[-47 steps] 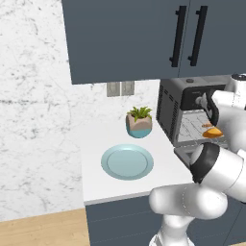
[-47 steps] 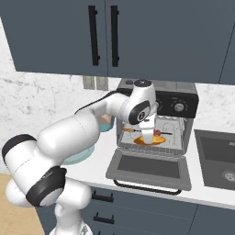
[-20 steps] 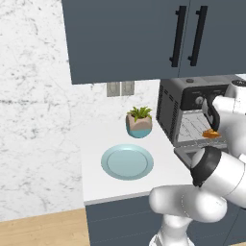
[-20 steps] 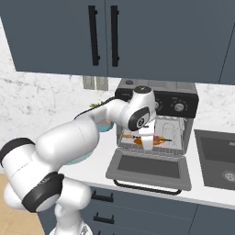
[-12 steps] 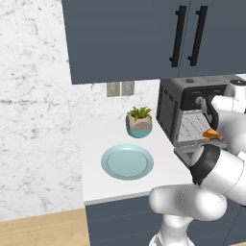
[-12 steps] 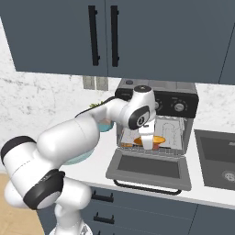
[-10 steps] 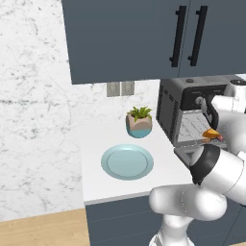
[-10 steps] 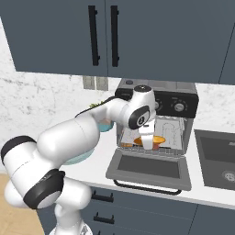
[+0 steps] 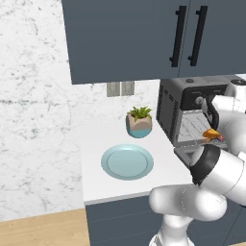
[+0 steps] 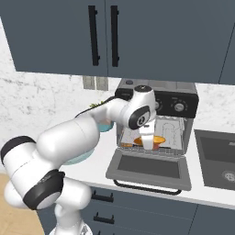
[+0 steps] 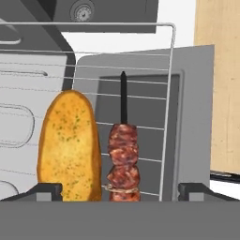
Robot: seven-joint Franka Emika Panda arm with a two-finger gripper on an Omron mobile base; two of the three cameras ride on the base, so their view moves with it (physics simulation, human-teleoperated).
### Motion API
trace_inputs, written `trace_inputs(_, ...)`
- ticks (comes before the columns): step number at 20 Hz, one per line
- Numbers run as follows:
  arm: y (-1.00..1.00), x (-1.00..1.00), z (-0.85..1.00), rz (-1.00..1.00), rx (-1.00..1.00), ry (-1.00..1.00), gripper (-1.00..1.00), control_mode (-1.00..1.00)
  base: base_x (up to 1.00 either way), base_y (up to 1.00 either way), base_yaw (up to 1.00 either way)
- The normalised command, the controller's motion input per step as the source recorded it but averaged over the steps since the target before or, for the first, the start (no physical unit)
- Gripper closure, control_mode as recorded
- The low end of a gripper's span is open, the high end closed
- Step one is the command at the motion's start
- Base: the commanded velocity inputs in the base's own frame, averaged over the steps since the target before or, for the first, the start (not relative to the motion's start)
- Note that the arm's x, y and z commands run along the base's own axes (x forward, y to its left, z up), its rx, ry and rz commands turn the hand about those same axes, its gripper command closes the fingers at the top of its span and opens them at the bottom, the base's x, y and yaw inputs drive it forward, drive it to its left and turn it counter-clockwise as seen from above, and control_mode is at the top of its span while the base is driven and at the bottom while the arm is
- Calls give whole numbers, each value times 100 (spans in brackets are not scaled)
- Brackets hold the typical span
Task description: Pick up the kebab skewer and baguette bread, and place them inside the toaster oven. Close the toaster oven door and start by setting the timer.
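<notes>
The toaster oven (image 10: 158, 98) stands on the counter with its door (image 10: 151, 169) dropped flat open. On its wire rack (image 11: 154, 117) the golden baguette bread (image 11: 70, 145) lies to the left of the kebab skewer (image 11: 123, 157), side by side and just apart. My gripper (image 11: 121, 191) hovers over their near ends, open, with its fingertips (image 11: 47, 190) spread wider than both pieces together. In the right base view the gripper (image 10: 148, 143) reaches down into the oven mouth just above the orange loaf (image 10: 159, 140). The loaf (image 9: 210, 133) also shows in the left base view.
A teal plate (image 9: 127, 162) and a potted plant (image 9: 139, 122) sit on the white counter left of the oven. The oven's knob panel (image 10: 179, 107) is above the opening. A sink (image 10: 215, 160) lies to the right. Dark cabinets hang overhead.
The gripper has opened and let go of the baguette bread, which now rests on the rack beside the skewer. The arm has barely moved.
</notes>
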Motion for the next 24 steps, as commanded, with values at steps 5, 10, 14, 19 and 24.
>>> trace_inputs(5,-34,-37,4,12,0,0,-100,-100,0,0,0)
trace_inputs(10,-25,-41,2,24,0,-3,-100,-100,0,0,0)
trace_inputs(14,-3,-29,0,33,0,-2,-100,-100,0,0,0)
trace_inputs(19,0,-23,0,34,-1,-3,-100,-100,0,0,0)
trace_inputs(24,0,-15,0,35,-3,-10,-100,-100,0,0,0)
